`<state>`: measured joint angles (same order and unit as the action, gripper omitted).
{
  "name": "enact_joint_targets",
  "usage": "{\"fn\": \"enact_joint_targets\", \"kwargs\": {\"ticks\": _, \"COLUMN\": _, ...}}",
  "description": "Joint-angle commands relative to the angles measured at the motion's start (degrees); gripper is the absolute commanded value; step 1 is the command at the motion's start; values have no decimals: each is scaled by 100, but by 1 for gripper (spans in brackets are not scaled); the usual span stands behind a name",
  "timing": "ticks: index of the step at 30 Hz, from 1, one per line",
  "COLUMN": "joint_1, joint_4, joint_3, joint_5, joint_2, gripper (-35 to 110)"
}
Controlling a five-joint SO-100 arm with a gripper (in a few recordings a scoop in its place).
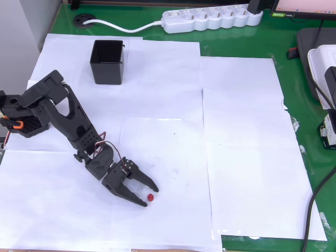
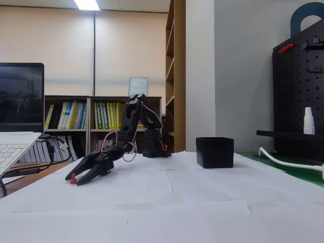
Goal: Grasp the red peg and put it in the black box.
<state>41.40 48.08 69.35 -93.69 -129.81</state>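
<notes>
Fingers (image 1: 149,195) spread wide around red peg (image 1: 150,197), fixed view shows tips low at paper (image 2: 202,202), black box (image 1: 107,62) well apart

The overhead view looks straight down on the paper-covered table (image 1: 247,157) from well above. The fixed view sits low at table height, facing across it toward bookshelves (image 2: 101,119). Both share the arm (image 1: 79,128) and black box (image 1: 108,62).

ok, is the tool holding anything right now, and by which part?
Nothing is held. The tool is open and low over the paper, with the red peg lying between its fingertips, not yet clamped.
</notes>
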Motion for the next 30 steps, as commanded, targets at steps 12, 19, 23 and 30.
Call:
{"fn": "enact_joint_targets", "kwargs": {"ticks": 12, "joint_1": 88, "joint_4": -26, "joint_3": -53, "joint_5": -132, "joint_2": -35, "gripper": 8}}
{"fn": "enact_joint_targets", "kwargs": {"ticks": 19, "joint_1": 53, "joint_4": 44, "joint_3": -396, "joint_5": -158, "joint_2": 114, "gripper": 9}}
{"fn": "enact_joint_targets", "kwargs": {"ticks": 23, "joint_1": 44, "joint_4": 62, "joint_3": -519, "joint_5": -167, "joint_2": 185, "gripper": 9}}
{"fn": "enact_joint_targets", "kwargs": {"ticks": 30, "joint_1": 44, "joint_4": 62, "joint_3": -519, "joint_5": -193, "joint_2": 176, "gripper": 6}}
